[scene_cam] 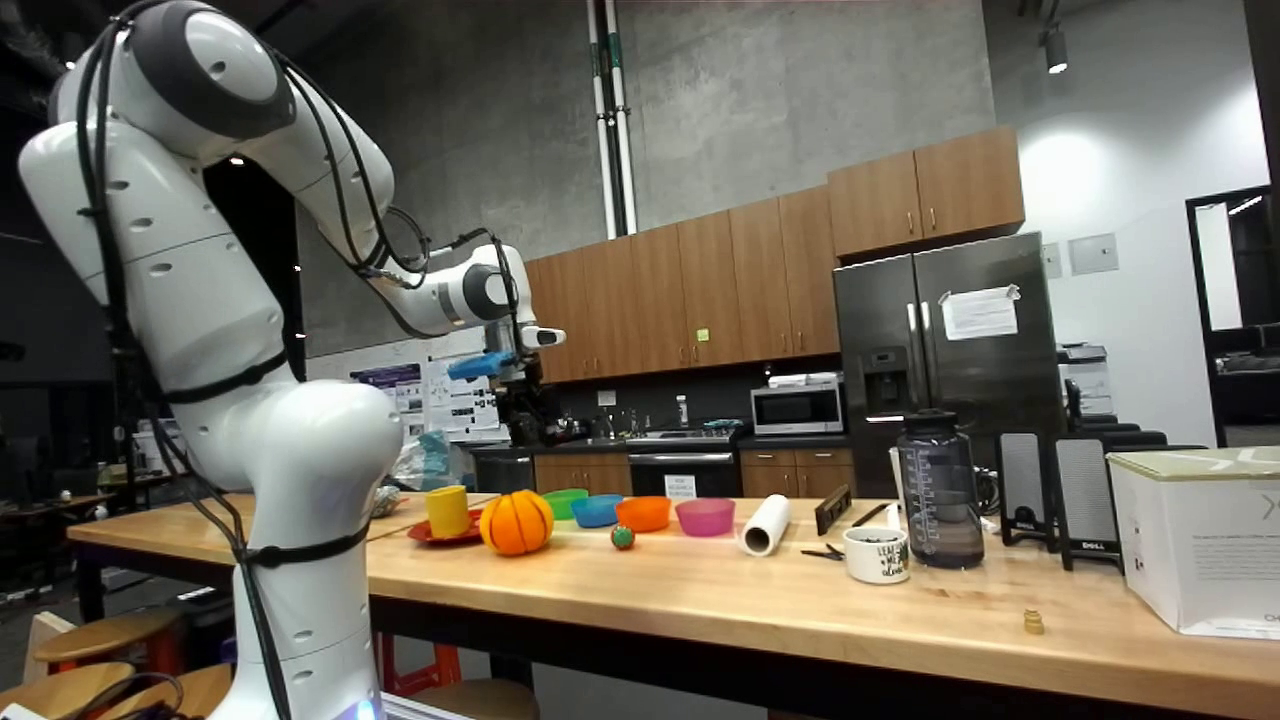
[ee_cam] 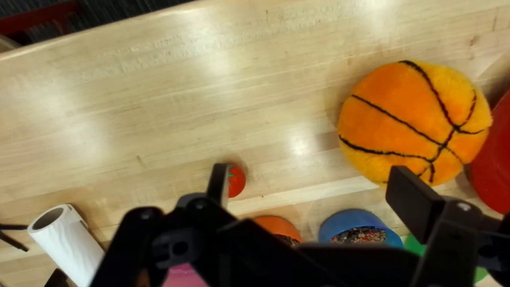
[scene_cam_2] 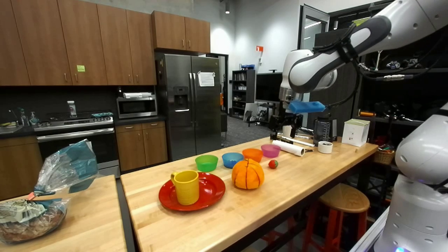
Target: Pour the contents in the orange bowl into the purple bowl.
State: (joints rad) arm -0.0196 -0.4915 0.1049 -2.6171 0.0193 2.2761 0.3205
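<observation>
The orange bowl (scene_cam: pixel 643 514) stands upright on the table between the blue and purple bowls; it also shows in an exterior view (scene_cam_2: pixel 252 154). In the wrist view, the orange bowl (ee_cam: pixel 277 225) is partly hidden by my gripper, and dark grainy contents show inside. The purple bowl (scene_cam: pixel 706 518) stands beside it, also in an exterior view (scene_cam_2: pixel 270 150). Only a piece of the purple bowl (ee_cam: pixel 184 276) shows below my gripper in the wrist view. My gripper (ee_cam: pixel 310 179) is open and empty, its fingers wide apart. In both exterior views the gripper (scene_cam: pixel 527 415) (scene_cam_2: pixel 285 129) hangs above table height, apart from the bowls.
A blue bowl (scene_cam_2: pixel 232 160) with grainy contents and a green bowl (scene_cam_2: pixel 206 163) continue the row. An orange plush ball (ee_cam: pixel 414 123), a small red toy (ee_cam: pixel 237 181) and a red plate (scene_cam_2: pixel 213 196) with a yellow mug (scene_cam_2: pixel 187 189) stand nearby. A white roll (scene_cam: pixel 766 525) lies beside the purple bowl.
</observation>
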